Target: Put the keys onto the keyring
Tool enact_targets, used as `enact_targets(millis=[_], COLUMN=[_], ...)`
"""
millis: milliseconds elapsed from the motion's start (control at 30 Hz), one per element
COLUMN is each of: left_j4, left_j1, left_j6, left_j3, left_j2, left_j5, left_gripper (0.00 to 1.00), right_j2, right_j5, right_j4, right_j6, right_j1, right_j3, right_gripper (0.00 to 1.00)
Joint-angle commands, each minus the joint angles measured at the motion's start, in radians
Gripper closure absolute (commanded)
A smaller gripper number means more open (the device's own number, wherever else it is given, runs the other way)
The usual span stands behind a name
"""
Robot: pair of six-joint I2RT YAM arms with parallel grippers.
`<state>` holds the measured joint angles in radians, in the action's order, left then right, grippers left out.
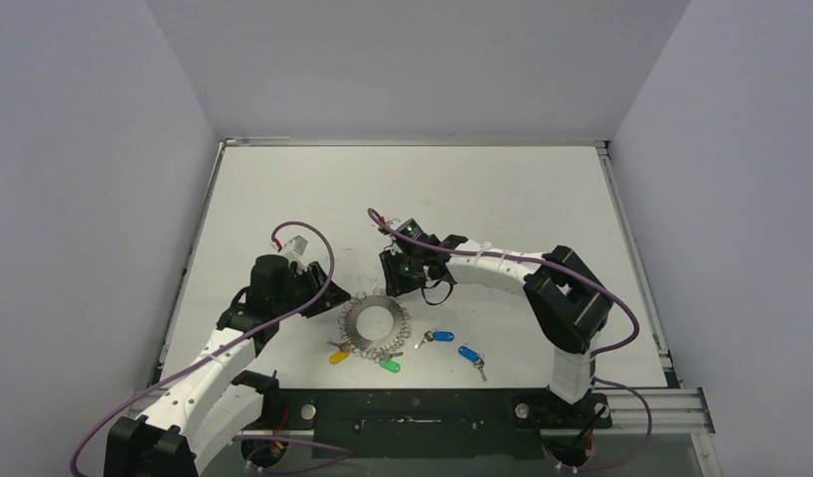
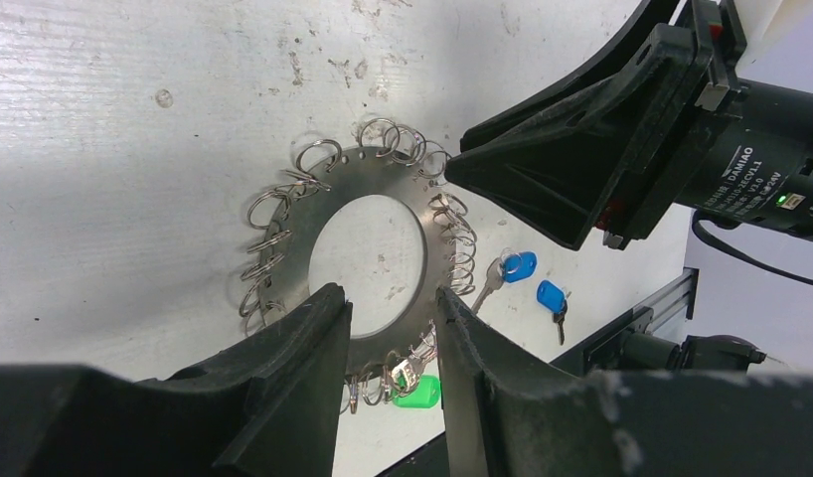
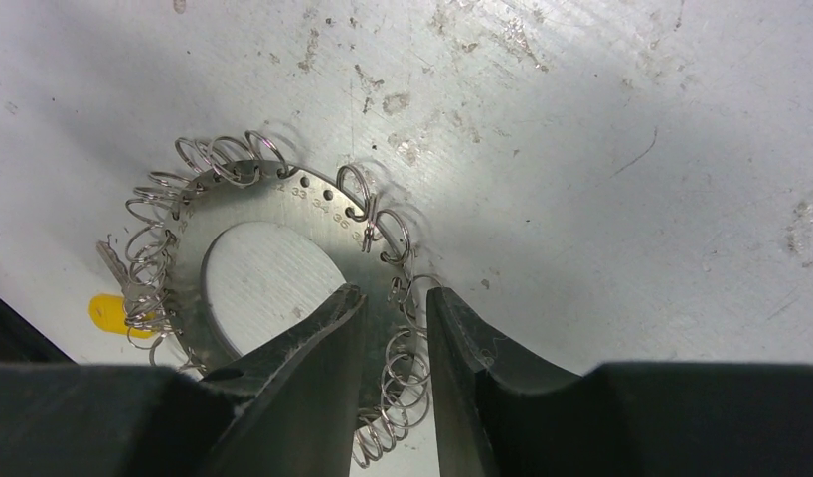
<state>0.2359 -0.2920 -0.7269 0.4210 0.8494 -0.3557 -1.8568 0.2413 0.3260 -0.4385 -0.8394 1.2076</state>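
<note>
The white table (image 1: 502,199) carries everything. The left arm (image 1: 219,358) and the right arm (image 1: 567,298) both bend inward toward its near middle, and their wrists stay apart on either side of the keyring (image 1: 353,318).

The keyring lies flat on the table between the two arms. It is a wide silver disc with a round hole, edged all round with small wire loops.

The left gripper (image 2: 388,296) hangs over the ring's edge on the left arm's side. Its jaws stand apart, and the flat band shows in the gap between them. Nothing is clamped, though I cannot tell whether the tips touch the metal.

The right gripper (image 3: 395,296) is over the opposite edge. Its jaws are also parted, a narrow gap with a few wire loops showing in it. Whether the pads touch those loops I cannot tell.

The yellow key (image 1: 339,356) lies at the ring's near-left edge, its blade against the loops. The green key (image 1: 390,365) sits at the near edge, also touching loops; I cannot tell if either is hooked on. A blue key (image 1: 442,336) lies loose just right of the ring, and a second blue key (image 1: 469,354) lies further right.
</note>
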Motion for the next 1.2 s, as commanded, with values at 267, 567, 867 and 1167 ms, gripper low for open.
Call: enact_targets(millis=[267, 567, 867, 1167], left_j4=[-0.040, -0.040, -0.038, -0.030], left_j1=[0.008, 0.008, 0.008, 0.010], left_j6=[-0.005, -0.003, 0.008, 0.014], left_j3=[0.002, 0.005, 0.016, 0.029], left_j2=[-0.009, -0.011, -0.019, -0.030], left_j5=[-0.015, -0.014, -0.009, -0.009], left_gripper=[0.65, 0.65, 0.65, 0.65], right_j2=[-0.040, -0.044, 0.050, 0.024], right_j5=[-0.052, -0.030, -0.052, 0.019], right_j4=[-0.030, -0.042, 0.060, 0.092], right_j6=[-0.014, -0.015, 0.063, 0.121], right_j1=[-0.006, -0.006, -0.016, -0.039], right_j3=[0.007, 0.008, 0.059, 0.130], right_gripper=[0.74, 0.95, 1.00, 1.00])
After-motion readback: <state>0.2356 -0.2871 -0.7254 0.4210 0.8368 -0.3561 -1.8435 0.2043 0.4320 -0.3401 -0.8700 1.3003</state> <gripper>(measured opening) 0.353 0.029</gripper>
